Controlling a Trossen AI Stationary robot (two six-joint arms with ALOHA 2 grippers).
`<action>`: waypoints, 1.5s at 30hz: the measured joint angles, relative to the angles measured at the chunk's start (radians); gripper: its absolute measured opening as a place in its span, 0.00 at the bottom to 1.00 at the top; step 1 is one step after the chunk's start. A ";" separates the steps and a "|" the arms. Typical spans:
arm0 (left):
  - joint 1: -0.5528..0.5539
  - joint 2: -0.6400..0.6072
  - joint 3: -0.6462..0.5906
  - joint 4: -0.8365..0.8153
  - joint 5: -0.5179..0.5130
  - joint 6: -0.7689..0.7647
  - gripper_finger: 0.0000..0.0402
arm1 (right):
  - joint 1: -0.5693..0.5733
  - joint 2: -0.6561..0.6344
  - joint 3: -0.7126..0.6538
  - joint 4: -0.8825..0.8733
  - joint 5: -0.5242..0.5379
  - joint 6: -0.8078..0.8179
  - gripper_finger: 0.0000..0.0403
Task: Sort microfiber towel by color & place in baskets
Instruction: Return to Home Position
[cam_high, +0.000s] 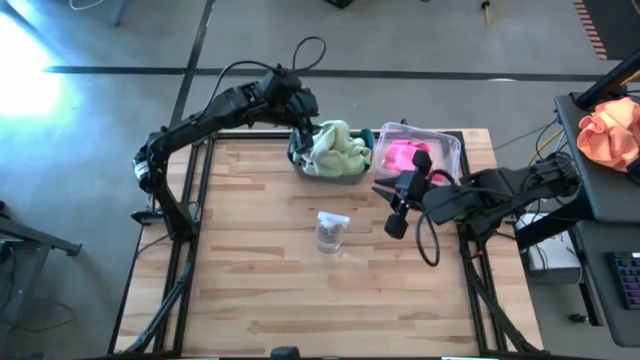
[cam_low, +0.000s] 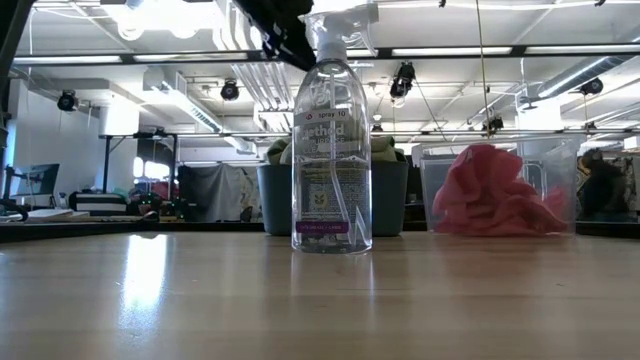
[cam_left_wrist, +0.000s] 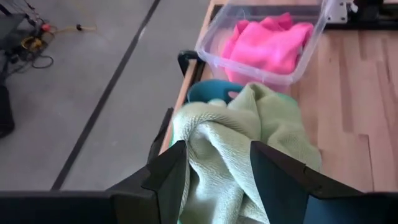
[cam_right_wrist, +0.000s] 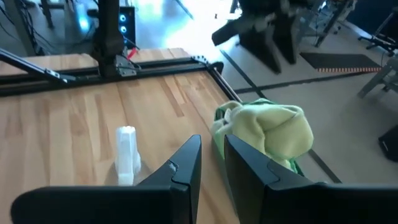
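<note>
Light green microfiber towels (cam_high: 338, 148) are heaped in the dark teal basket (cam_high: 330, 173) at the table's far edge, spilling over its rim (cam_left_wrist: 205, 90). Pink towels (cam_high: 403, 157) lie in the clear basket (cam_high: 452, 146) just to its right. My left gripper (cam_left_wrist: 217, 155) hangs open above the left end of the green heap (cam_left_wrist: 249, 124), its fingers empty. My right gripper (cam_high: 392, 205) hovers in front of the clear basket, its fingers (cam_right_wrist: 212, 149) a narrow gap apart with nothing between them.
A clear spray bottle (cam_high: 330, 232) stands upright near the table's middle, in front of both baskets (cam_low: 330, 150). An orange cloth (cam_high: 612, 135) lies on a side stand beyond the right edge. The near half of the wooden table (cam_high: 300, 300) is bare.
</note>
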 joint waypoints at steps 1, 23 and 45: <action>-0.001 0.000 0.009 0.000 -0.003 0.000 0.41 | 0.000 0.002 0.000 -0.009 0.001 0.009 0.16; -0.027 0.002 0.294 -0.421 -0.300 -0.301 0.40 | 0.000 0.011 0.000 -0.033 0.010 0.026 0.16; -0.176 0.001 0.052 -0.444 0.056 -0.200 0.40 | 0.000 0.011 -0.001 -0.032 0.010 0.065 0.16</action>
